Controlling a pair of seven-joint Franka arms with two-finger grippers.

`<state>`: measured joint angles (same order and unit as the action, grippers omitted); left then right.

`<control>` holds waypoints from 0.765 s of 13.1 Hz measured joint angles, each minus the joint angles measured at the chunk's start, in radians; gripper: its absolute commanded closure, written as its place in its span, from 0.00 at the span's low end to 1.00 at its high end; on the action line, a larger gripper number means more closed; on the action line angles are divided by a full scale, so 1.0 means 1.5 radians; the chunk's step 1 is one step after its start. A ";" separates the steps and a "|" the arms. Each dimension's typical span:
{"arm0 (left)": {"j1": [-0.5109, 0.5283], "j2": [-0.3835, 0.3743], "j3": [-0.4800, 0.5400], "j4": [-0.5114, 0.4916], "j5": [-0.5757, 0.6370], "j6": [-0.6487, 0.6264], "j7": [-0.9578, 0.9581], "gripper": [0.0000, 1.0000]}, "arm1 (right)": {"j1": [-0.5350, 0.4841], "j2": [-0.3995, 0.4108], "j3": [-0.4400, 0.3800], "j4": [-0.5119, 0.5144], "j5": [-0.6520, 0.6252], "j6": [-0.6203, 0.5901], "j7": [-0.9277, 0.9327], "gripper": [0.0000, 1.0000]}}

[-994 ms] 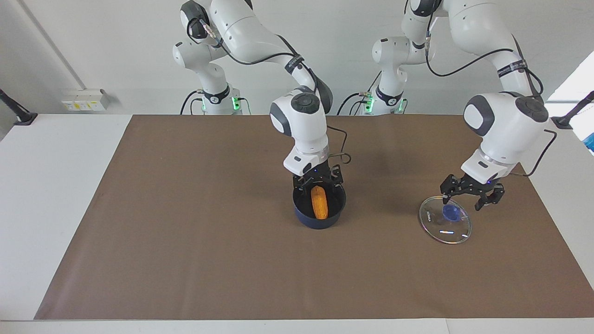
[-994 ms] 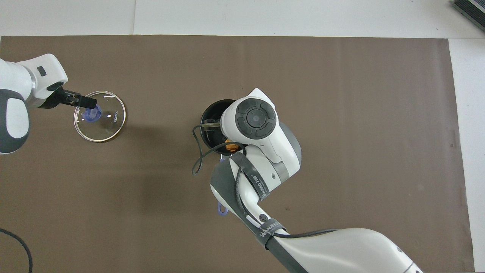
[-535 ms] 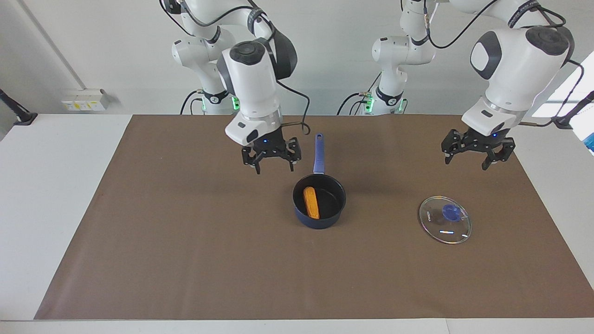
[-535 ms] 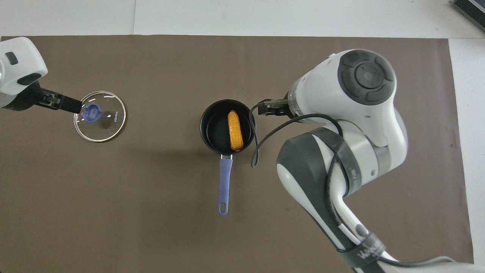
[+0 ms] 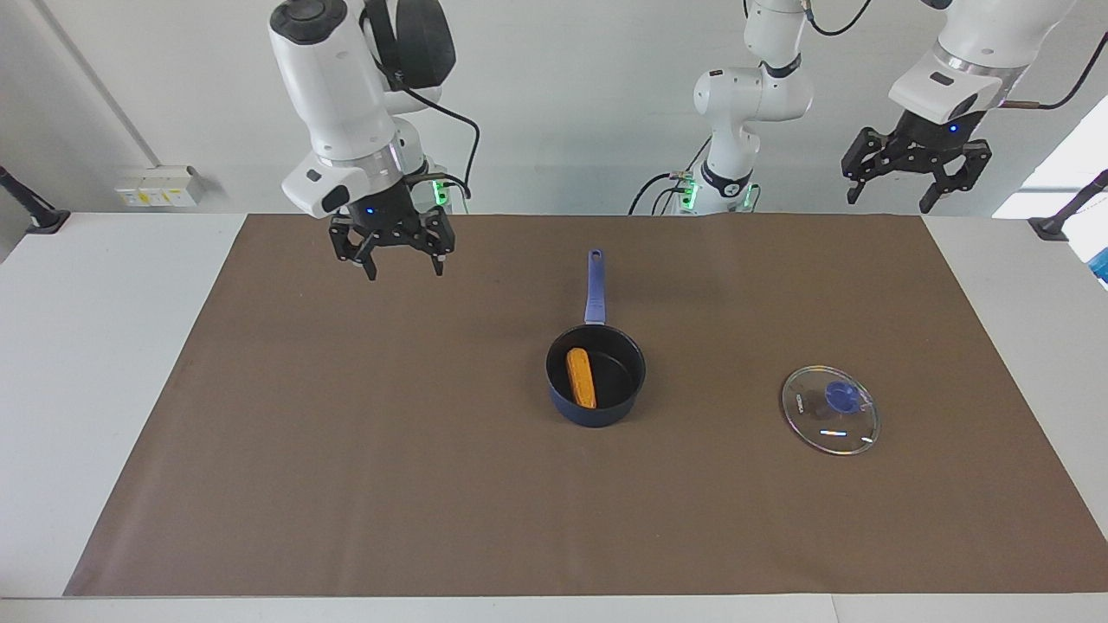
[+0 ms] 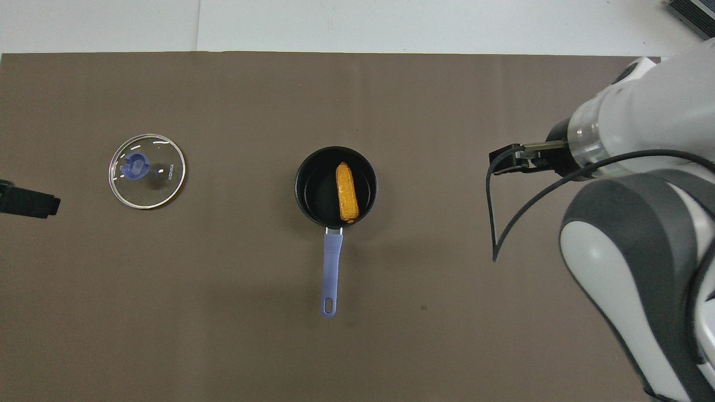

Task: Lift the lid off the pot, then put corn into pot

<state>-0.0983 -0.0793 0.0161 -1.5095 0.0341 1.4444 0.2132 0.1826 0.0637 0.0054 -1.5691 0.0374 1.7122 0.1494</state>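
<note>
Corn [image 5: 581,377] in pot [image 5: 595,414]; lid [image 5: 830,409] apart, lettering unreadable; both grippers' jaws spread, empty.

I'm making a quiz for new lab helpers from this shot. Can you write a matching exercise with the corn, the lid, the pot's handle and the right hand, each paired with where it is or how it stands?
Things:
1. corn
2. lid
3. pot handle
4. right hand

Places or states:
A. flat on the brown mat, toward the left arm's end of the table
B. raised, open, holding nothing
C. lying in the pot
D. pointing toward the robots

Pairs: 1-C, 2-A, 3-D, 4-B
</note>
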 measured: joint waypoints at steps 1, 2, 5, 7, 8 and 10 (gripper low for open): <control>0.000 0.000 0.000 0.012 0.000 -0.015 0.000 0.00 | -0.023 -0.010 0.000 0.000 0.000 -0.011 -0.028 0.00; 0.000 0.001 0.000 0.024 0.000 -0.024 -0.001 0.00 | -0.043 -0.017 -0.001 0.000 0.000 -0.020 -0.052 0.00; 0.003 0.005 0.006 0.037 0.000 -0.033 -0.002 0.00 | -0.091 -0.037 -0.002 0.000 0.000 -0.041 -0.084 0.00; 0.005 0.013 0.008 0.046 -0.001 -0.034 -0.002 0.00 | -0.100 -0.055 -0.006 0.001 0.000 -0.066 -0.084 0.00; 0.006 0.017 0.010 0.051 -0.001 -0.040 -0.002 0.00 | -0.100 -0.065 -0.010 0.002 -0.001 -0.082 -0.084 0.00; 0.008 0.019 0.012 0.057 -0.006 -0.045 -0.002 0.00 | -0.103 -0.084 -0.016 0.002 -0.004 -0.097 -0.084 0.00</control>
<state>-0.0868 -0.0511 0.0346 -1.4236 0.0254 1.3773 0.2100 0.0282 -0.0618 -0.0179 -1.5663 0.0321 1.5665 0.0228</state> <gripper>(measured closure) 0.000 0.000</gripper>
